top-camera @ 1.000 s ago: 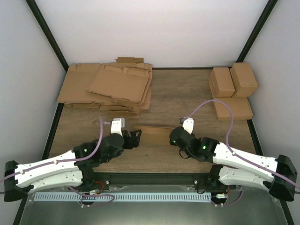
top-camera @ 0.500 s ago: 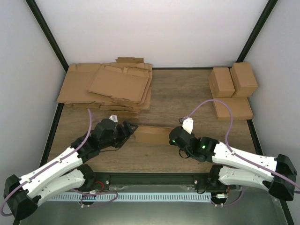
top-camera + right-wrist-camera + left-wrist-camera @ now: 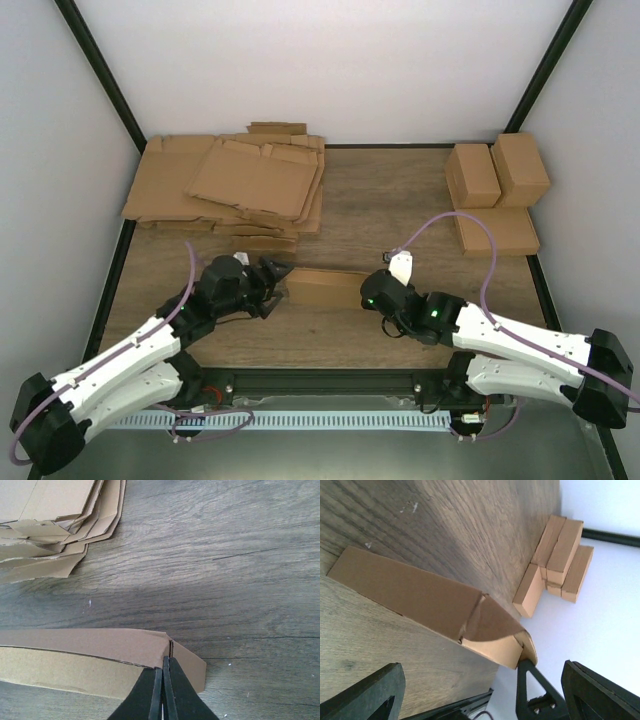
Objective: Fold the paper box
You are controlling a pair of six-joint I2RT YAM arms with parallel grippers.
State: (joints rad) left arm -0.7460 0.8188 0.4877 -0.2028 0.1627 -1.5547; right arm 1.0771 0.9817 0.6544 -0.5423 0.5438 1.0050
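Note:
The paper box (image 3: 325,288) is held half-folded and long above the table between the two arms. It shows in the left wrist view (image 3: 420,597) and in the right wrist view (image 3: 85,652). My right gripper (image 3: 368,293) is shut on the box's right end, its fingers (image 3: 170,690) pinching a wall beside a small end flap. My left gripper (image 3: 276,277) is open and empty, just off the box's left end. Its two fingers (image 3: 367,695) stand wide apart at the bottom of the left wrist view, and the box lies ahead of them.
A pile of flat cardboard sheets (image 3: 230,185) lies at the back left, also in the right wrist view (image 3: 50,525). Several folded boxes (image 3: 495,190) stand at the back right, also in the left wrist view (image 3: 555,555). Black frame posts edge the table.
My left arm has turned its gripper and lowered it a little, just off the box's left end. My right gripper has kept its hold on the box.

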